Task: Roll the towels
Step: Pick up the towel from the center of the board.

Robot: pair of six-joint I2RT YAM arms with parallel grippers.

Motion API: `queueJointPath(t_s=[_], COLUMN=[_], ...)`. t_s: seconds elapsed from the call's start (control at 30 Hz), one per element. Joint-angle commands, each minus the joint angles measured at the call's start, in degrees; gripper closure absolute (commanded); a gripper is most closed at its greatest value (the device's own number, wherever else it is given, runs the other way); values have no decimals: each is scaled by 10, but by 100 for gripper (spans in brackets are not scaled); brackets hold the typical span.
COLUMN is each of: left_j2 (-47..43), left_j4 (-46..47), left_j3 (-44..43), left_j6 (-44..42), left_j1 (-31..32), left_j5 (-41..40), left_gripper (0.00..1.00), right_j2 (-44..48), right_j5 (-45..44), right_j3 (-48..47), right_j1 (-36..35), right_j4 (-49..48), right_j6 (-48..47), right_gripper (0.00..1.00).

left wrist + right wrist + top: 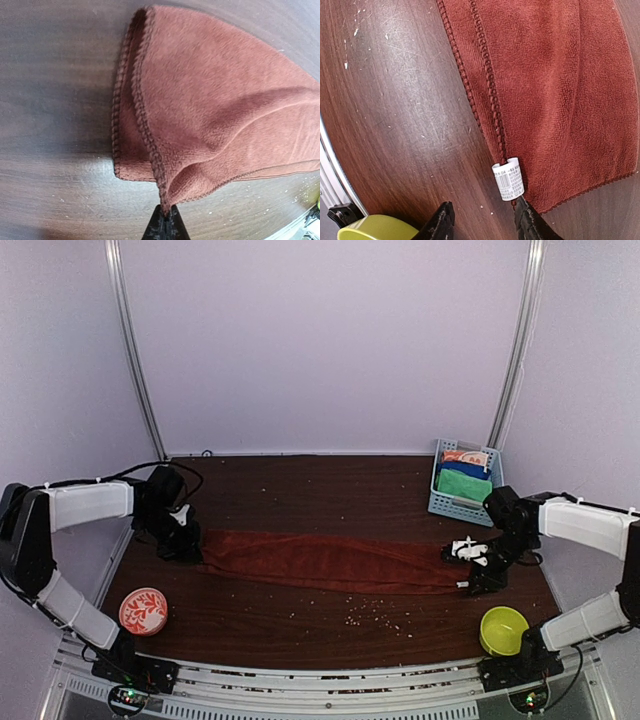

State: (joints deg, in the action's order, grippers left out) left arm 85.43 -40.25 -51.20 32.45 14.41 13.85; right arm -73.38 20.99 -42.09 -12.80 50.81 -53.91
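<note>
While the left arm is reaching in over the left end of the desk (300, 490), its pincer (185, 543) is clamping together on a corner of the rust-red towel (330, 560). From the left wrist camera, the black fingertips (165, 227) are pinching the hem tight where two layers of the cloth are lying folded one over the other. At the near left of the desk a red patterned bowl (143, 611) is sitting well apart from the towel. The towel itself is lying stretched out in a long band across the middle of the desk, running from the left pincer to the right one. Pale crumbs (372, 612) are lying scattered on the near side of it, right of centre. At the towel's right end the right pincer (475, 580) is standing with its fingers apart, bare wood showing between them and nothing in its grasp. One finger (530, 225) is sitting right at the towel's corner, just beside a white label (508, 179). A yellow-green bowl (503, 630) is sitting at the near right. At the far right a pale blue basket (455, 508) is holding folded cloths, the green towel (463, 486) among them.
</note>
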Motion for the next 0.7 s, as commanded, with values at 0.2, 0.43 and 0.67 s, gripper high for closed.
queueJointPath(t_s=[0.2, 0.43, 0.67], left_j2=[0, 5, 16], left_j4=[-24, -24, -23], left_j3=[-28, -30, -41], left_j6=[-18, -22, -29], left_j1=[0, 0, 0], left_j5=[-1, -10, -17], left_gripper=[100, 100, 100], right_j2=[-28, -32, -59], right_j5=[-4, -37, -43], right_j3=[-16, -3, -8], right_j1=[-3, -3, -3], right_j4=[-12, -48, -42], right_j6=[-9, -1, -12], right_gripper=[56, 58, 72])
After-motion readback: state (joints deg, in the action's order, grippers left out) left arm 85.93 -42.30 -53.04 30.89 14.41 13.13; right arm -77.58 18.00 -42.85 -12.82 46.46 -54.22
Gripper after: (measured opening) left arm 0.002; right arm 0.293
